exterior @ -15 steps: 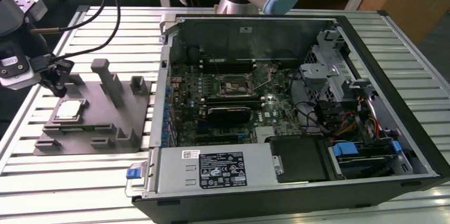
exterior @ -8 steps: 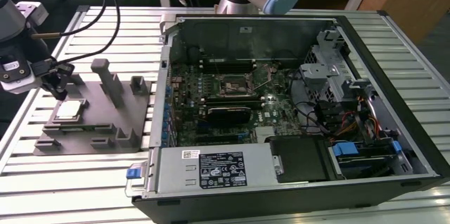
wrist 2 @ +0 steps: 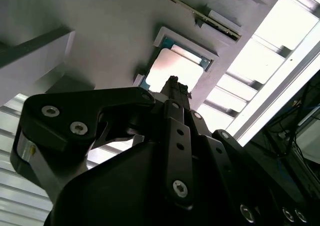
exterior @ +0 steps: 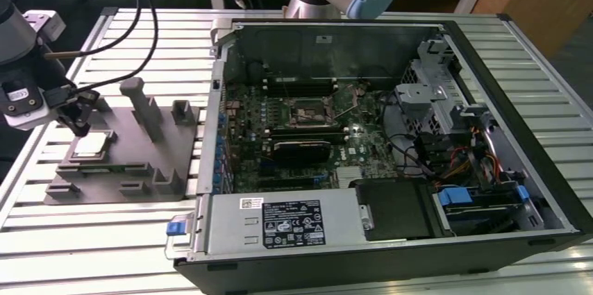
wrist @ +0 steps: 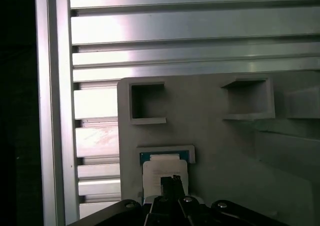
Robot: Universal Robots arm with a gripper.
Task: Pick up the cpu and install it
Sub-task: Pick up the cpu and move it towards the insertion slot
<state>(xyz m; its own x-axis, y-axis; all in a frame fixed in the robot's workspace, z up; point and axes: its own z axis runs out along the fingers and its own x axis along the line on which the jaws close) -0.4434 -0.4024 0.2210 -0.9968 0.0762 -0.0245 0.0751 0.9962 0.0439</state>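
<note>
The cpu (exterior: 93, 144) lies flat in its recess on the grey fixture block (exterior: 139, 170), and if the hand (exterior: 79, 125) comes down off-centre it could tilt or scrape the chip, or catch the recess wall. In both wrist views the hand's fingertips (wrist 2: 172, 83) look drawn together, gripping nothing, poised right over the cpu's shiny top; whether they touch it I cannot tell.

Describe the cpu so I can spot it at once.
Start at the open computer case; to the exterior view's left of it sits a grey fixture block. The cpu lies in a recess of that block, right under the hand: the only shiny silver-white square there.
</note>
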